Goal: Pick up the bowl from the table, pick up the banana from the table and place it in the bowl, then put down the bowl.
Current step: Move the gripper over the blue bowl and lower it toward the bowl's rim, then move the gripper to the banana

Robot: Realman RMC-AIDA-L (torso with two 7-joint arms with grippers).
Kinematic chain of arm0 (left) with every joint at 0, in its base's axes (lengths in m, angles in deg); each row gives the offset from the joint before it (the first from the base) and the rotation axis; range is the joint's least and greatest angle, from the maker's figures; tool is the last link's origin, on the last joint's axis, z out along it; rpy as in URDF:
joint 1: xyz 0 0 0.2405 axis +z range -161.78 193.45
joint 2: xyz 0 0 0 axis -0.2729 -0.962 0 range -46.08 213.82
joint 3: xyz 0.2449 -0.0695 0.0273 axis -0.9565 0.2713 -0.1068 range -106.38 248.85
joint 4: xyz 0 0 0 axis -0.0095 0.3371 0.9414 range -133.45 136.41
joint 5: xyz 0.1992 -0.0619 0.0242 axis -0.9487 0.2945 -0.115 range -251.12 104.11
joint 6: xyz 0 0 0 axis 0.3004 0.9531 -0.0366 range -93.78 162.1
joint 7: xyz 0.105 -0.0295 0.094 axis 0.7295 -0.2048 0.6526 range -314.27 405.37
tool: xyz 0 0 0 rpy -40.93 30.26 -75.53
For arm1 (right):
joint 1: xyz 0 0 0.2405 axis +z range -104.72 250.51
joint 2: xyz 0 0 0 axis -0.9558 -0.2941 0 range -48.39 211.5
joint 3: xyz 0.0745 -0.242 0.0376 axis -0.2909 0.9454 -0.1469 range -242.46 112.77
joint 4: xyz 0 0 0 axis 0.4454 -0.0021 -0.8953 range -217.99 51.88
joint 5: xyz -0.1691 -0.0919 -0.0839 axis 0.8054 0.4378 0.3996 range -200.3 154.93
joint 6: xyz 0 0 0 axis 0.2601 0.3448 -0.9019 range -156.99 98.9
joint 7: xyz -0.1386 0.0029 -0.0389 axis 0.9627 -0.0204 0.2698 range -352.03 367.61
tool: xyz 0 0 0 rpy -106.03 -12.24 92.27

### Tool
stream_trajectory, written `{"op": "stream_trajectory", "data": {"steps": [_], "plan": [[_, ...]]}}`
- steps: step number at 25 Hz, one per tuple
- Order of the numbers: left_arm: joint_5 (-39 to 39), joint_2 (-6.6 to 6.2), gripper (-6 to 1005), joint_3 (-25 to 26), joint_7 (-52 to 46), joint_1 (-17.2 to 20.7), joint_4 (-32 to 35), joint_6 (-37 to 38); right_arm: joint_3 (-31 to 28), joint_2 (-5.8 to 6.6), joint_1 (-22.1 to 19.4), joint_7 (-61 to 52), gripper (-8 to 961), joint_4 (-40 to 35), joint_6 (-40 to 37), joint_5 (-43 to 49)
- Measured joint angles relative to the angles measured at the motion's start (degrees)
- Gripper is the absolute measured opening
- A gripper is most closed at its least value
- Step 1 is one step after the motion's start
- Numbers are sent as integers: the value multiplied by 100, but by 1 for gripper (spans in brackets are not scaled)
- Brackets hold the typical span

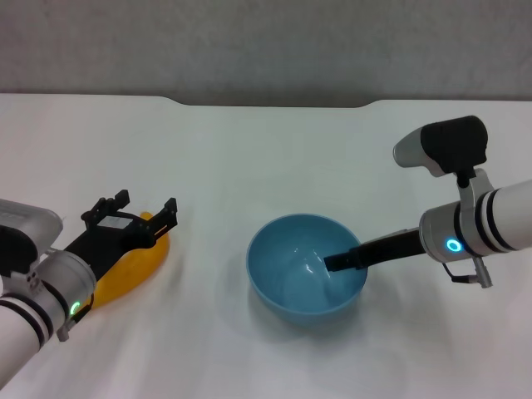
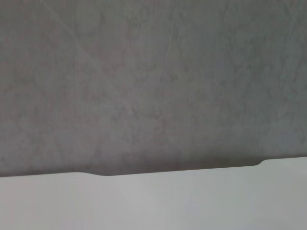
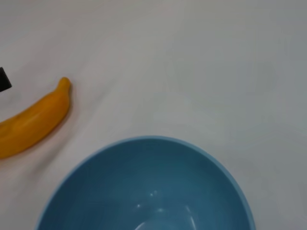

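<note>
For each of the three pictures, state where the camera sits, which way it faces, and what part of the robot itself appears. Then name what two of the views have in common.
Head view: on the robot's head, facing forward and down at the table; shows both arms, the left gripper over the banana, the right gripper at the bowl.
Left wrist view: on the left wrist, facing the table's far edge and the grey wall; no robot parts.
Right wrist view: on the right wrist, facing down over the bowl; no own fingers.
Shared: the head and right wrist views both show bowl and banana.

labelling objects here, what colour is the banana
Yellow-orange, smooth and unmarked; the banana shows best in the right wrist view.
</note>
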Motion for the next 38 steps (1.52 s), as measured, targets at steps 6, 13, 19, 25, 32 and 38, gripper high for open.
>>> {"op": "stream_trajectory", "data": {"steps": [6, 13, 19, 25, 32, 38], "plan": [[0, 0, 874, 0, 0, -12, 0, 0, 0, -5, 102, 24, 730, -288, -140, -11], [0, 0, 874, 0, -7, -8, 0, 0, 61, -14, 105, 35, 727, -295, -260, -16], [0, 0, 874, 0, -8, 18, 0, 0, 321, -21, 84, 35, 567, -251, -438, -18], [0, 0, 874, 4, -9, 28, 19, 0, 602, -30, 67, 34, 312, -241, -684, -171], [6, 7, 874, 0, -9, 23, 41, 0, 815, -30, 33, 21, 82, -241, -882, -329], [9, 9, 874, 0, -18, 33, 45, 0, 824, -30, -52, 33, 61, -200, -989, -396]]}}
